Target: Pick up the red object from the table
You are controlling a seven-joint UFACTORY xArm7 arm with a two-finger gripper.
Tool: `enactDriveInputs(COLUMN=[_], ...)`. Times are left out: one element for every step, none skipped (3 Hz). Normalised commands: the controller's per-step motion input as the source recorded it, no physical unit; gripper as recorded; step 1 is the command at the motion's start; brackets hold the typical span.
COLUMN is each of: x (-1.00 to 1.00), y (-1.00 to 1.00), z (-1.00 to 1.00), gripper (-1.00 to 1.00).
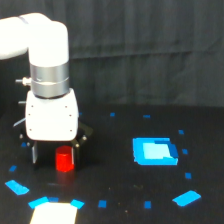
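Red object (64, 159) on the table (120, 195), between the spread-apart fingers of the hand (56, 156).

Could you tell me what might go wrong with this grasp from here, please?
The hand sits low over the red object, with the fingers on either side of it; an off-centre close could tip or push it across the table. The fingers also look close to the surface and might scrape it.
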Motion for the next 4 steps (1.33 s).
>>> enactDriveInputs(x=[-0.32, -0.66, -0.36, -0.01], y=[0.12, 0.32, -0.16, 0.03], z=[-0.47, -0.5, -0.29, 0.36], gripper=[0.33, -1.0, -0.43, -0.81])
